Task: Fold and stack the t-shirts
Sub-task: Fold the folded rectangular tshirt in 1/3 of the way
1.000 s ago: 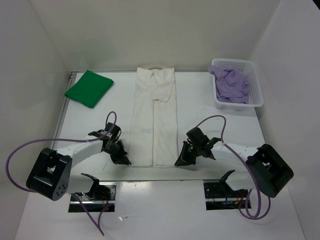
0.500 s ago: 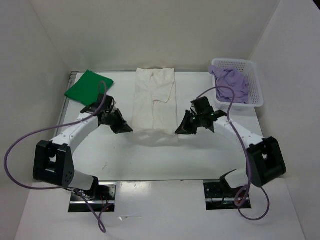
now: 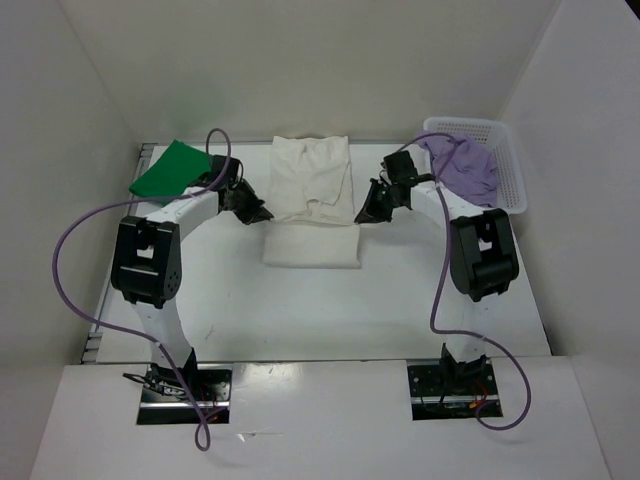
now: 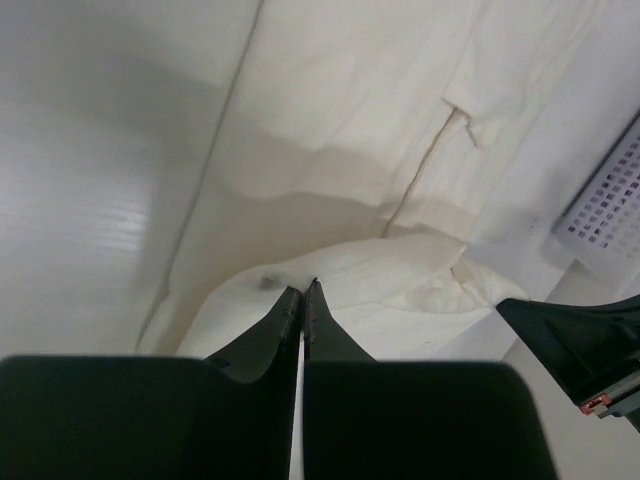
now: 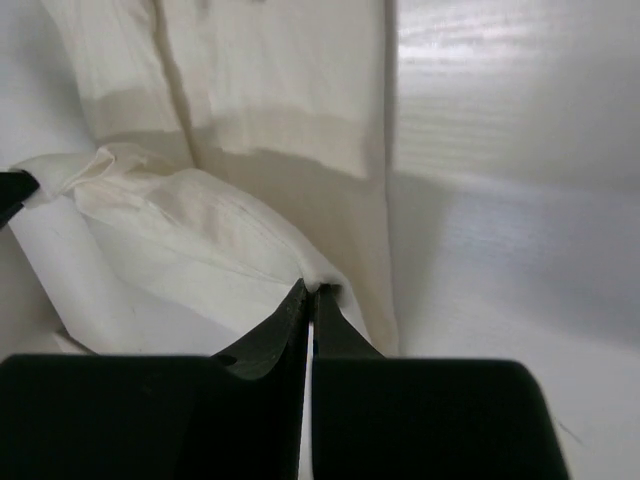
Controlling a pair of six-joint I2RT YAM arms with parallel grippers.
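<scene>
— Jaws, left gripper (image 3: 252, 211): state?
— Pressed together, pinching left corner of white t-shirt (image 3: 312, 170) at its loose edge.
— Right gripper (image 3: 366, 214)?
— Likewise clamped, on right corner of same edge. Edge strung level between the two, raised over the flat part.
— Lie of shirt from jaws?
— Long axis near-to-far, midway between arms. Fold bend behind jaws, on table (image 3: 300, 300), toward near side; collar end flat ahead, toward far side.
— Nearer arm?
— Neither; one per side, evenly matched. Likely call: both forward together a little further, then down, then release.
— Remaining stock?
— Green t-shirt (image 3: 170, 172), folded, far left, just beside left gripper. Purple t-shirt (image 3: 462, 165), heaped in basket (image 3: 512, 195), far right.
</scene>
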